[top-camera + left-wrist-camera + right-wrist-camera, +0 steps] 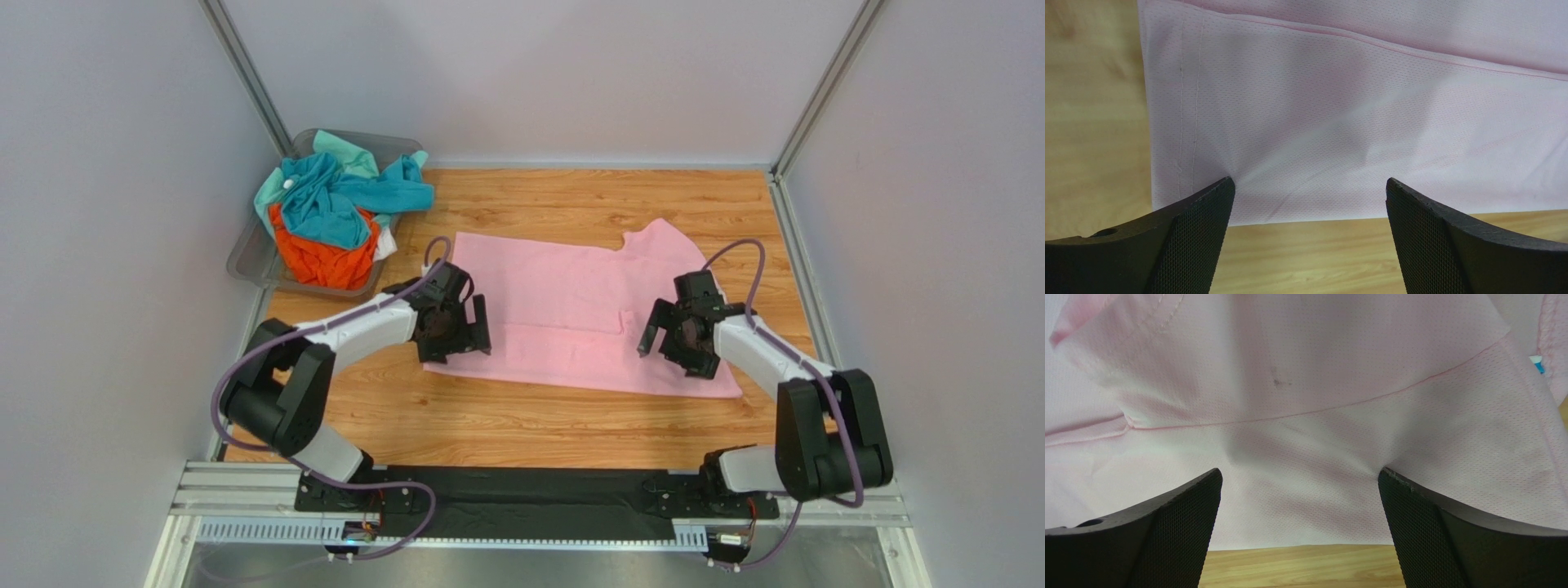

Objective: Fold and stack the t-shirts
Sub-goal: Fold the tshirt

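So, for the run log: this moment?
pink t-shirt: partly folded | left fingers: open, near edge | right fingers: open, near edge

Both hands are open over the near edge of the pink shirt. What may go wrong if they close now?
1. Under the left hand, the pink shirt puckers at one fingertip; closing may press creases into the fold.
2. The right hand sits over what look like overlapping seamed layers, so it may catch only the top one, and the lift would be uneven.
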`<state>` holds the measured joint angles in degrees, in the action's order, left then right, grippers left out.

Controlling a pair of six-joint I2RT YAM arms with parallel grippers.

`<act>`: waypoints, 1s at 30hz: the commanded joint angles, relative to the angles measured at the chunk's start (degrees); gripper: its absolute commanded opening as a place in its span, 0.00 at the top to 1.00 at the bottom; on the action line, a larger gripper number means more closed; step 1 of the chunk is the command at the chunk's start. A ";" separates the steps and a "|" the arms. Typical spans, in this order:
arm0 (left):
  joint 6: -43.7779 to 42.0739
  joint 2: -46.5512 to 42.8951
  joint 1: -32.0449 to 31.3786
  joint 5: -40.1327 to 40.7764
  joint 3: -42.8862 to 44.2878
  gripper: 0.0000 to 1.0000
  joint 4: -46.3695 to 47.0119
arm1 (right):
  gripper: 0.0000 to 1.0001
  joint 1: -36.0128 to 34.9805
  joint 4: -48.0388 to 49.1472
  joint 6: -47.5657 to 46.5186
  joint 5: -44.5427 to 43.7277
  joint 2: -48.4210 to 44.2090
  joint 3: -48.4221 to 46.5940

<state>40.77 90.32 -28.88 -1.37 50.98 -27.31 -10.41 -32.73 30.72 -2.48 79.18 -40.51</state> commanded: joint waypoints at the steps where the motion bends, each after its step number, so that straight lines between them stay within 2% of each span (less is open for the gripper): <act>1: 2.99 -5.06 -1.96 0.93 -6.15 0.00 -3.80 | 0.00 0.13 -6.29 5.30 0.63 -5.24 4.99; 8: 9.40 -14.98 -7.76 1.02 -13.00 0.00 -6.61 | 0.00 -0.31 -9.11 8.21 4.75 -24.82 11.94; 12: 10.82 -20.44 -8.82 2.76 -13.28 0.00 -10.74 | 0.00 -0.40 -10.85 7.95 6.00 -29.86 10.81; 17: 9.86 -27.73 -9.00 4.44 -10.91 0.00 -14.17 | 0.00 -0.40 -13.15 5.50 4.68 -32.24 4.49; 19: 9.33 -28.88 -9.08 8.20 -8.46 0.00 -14.70 | 0.00 -0.40 -13.59 4.61 3.89 -32.51 2.64; 24: 6.43 -25.03 -8.65 20.76 1.73 0.00 -19.71 | 0.00 -0.40 -14.38 2.51 -0.50 -32.51 -2.11; 26: 4.59 -20.92 -6.90 22.63 7.27 0.00 -19.89 | 0.00 -0.31 -14.47 1.63 -2.60 -32.24 -3.16; 30: 1.24 -12.21 -1.36 21.42 15.54 0.00 -17.69 | 0.00 -0.31 -13.42 -0.48 -3.06 -31.72 -3.08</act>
<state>45.95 73.41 -33.36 17.04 62.37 -45.28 -10.48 -46.50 33.04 -3.16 47.29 -42.02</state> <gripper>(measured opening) 0.993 0.998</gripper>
